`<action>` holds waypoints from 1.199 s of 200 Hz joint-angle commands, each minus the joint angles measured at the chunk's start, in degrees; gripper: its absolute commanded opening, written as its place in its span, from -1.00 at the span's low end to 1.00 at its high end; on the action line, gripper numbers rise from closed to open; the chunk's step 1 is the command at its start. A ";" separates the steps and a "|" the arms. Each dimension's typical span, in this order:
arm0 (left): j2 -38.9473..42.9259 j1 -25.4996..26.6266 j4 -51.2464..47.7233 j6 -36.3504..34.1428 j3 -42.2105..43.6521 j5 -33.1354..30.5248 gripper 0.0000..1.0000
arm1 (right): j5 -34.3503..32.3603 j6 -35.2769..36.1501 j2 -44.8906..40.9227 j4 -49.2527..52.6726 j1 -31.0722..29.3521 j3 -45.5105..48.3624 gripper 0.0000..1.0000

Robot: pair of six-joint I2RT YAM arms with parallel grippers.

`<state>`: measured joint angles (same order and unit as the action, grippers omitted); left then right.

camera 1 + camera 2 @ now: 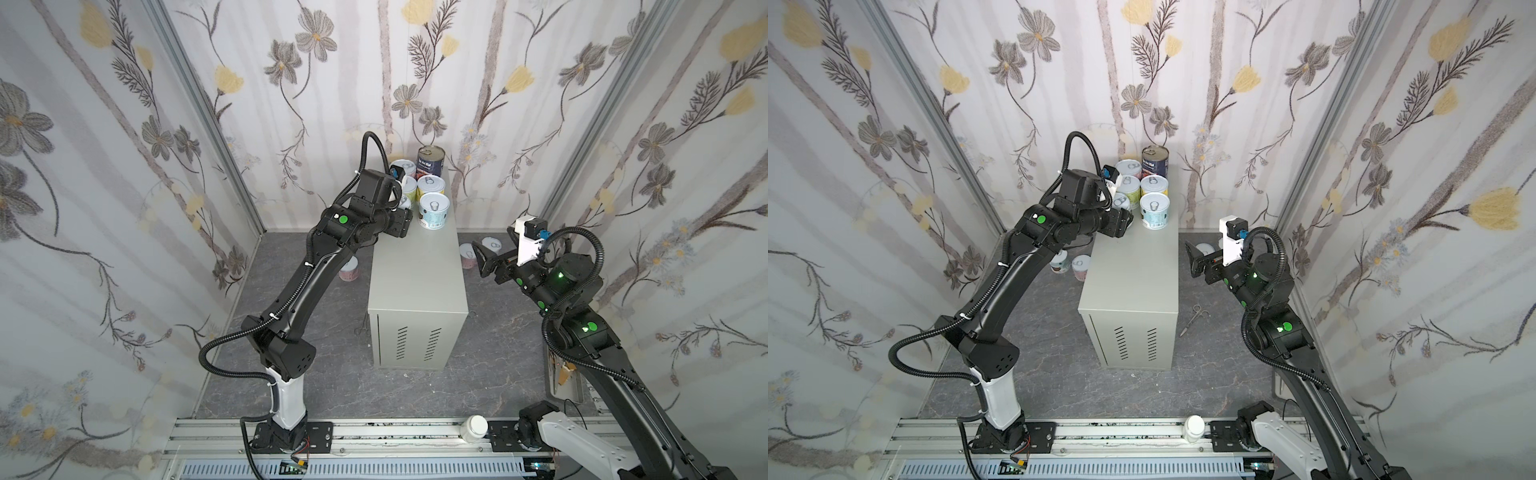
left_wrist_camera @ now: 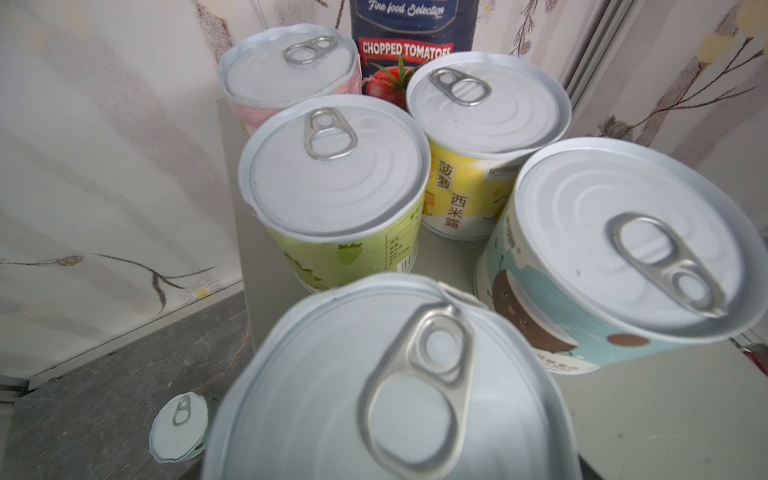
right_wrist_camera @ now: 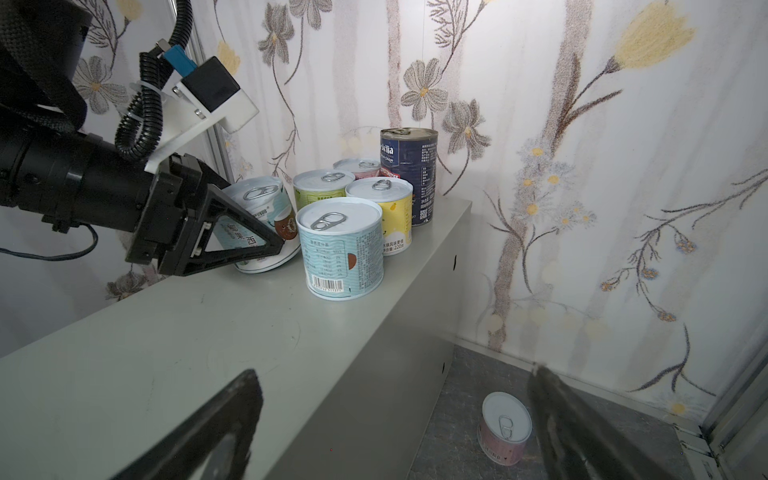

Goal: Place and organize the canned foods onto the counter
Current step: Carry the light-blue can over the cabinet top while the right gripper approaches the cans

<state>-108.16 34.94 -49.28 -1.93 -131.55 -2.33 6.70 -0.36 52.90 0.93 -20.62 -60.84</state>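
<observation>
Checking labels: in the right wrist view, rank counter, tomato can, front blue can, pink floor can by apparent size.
1. counter
2. front blue can, tomato can: unsure, the blue one stands nearer
3. pink floor can

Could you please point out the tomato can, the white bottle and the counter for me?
tomato can [image 3: 409, 176]: right wrist view, dark blue label.
white bottle [image 1: 473, 429]: in a top view, its body.
counter [image 1: 415, 274]: in a top view, bare flat top.
</observation>
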 commanded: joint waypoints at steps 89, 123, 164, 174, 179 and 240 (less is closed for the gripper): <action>0.29 0.04 1.25 -0.75 -0.20 -0.62 0.63 | -1.95 0.54 -2.63 1.83 -0.09 -0.51 0.99; 3.34 0.04 2.24 -0.92 0.93 -0.58 0.68 | -0.72 -0.14 -1.72 1.43 -0.11 -0.68 0.99; 10.72 -0.02 7.28 -2.27 9.82 1.97 0.80 | 5.38 -0.09 0.39 -0.86 -0.11 -1.47 0.94; 12.93 -0.13 8.98 -2.95 12.65 2.00 0.80 | 6.49 -0.02 0.99 -1.49 -0.11 -1.78 0.94; 14.11 -0.22 10.04 -3.31 14.39 2.03 0.80 | 7.09 0.01 1.29 -1.89 -0.19 -1.90 0.94; 40.05 -2.60 45.27 -7.62 54.18 4.23 0.74 | 8.53 -0.96 4.55 -7.16 -1.95 -1.87 0.93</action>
<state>-75.00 33.15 -24.05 -6.96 -88.25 -0.32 13.93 -0.64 56.88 -1.30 -21.52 -62.76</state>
